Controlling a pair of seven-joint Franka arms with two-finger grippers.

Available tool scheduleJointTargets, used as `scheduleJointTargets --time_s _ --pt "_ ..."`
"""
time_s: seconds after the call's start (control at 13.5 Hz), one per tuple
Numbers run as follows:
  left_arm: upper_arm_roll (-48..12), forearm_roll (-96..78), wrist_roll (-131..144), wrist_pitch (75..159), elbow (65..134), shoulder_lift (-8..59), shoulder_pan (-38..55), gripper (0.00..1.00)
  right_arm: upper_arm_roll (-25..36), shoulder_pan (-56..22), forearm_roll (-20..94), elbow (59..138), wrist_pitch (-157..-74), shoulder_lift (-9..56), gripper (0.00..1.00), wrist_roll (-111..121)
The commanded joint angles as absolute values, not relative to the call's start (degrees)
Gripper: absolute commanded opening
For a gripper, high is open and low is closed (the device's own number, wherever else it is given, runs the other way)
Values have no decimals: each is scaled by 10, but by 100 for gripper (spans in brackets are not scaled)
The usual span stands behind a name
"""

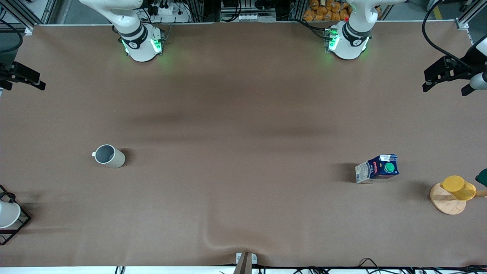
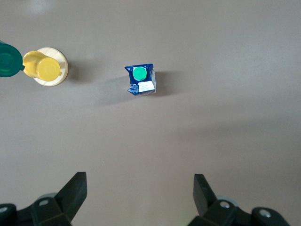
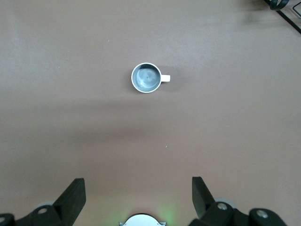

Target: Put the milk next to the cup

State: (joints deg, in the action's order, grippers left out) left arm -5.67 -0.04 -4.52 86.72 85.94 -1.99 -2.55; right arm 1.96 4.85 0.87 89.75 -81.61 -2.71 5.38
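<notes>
The milk [image 1: 377, 168], a dark blue carton with a green cap, stands upright on the brown table toward the left arm's end; it also shows in the left wrist view [image 2: 140, 81]. The cup [image 1: 109, 156], light grey with a small white handle, stands toward the right arm's end and shows in the right wrist view [image 3: 146, 77]. My left gripper [image 1: 445, 87] [image 2: 140, 188] is open and empty, high over the left arm's end of the table. My right gripper [image 1: 21, 82] [image 3: 138, 190] is open and empty, high over the right arm's end.
A yellow cup [image 1: 458, 187] hangs on a wooden mug stand with a round base beside the milk, with a dark green object [image 1: 482, 177] at the table's edge. A white cup in a black wire frame [image 1: 7, 215] sits at the right arm's end. The cloth has a wrinkle [image 1: 228, 239].
</notes>
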Motion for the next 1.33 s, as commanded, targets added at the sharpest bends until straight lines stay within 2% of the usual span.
scheduleJointTargets --time_s 0.0,0.89,1.26 --pt "-54 -15 -53 836 861 -26 -27 100 14 57 10 904 -818 -33 100 62" --pt "-53 -17 -57 837 861 -18 -32 100 15 57 32 912 -821 -33 100 62" --pt "-53 -17 -72 881 867 23 -60 100 14 55 40 913 -838 -30 100 62"
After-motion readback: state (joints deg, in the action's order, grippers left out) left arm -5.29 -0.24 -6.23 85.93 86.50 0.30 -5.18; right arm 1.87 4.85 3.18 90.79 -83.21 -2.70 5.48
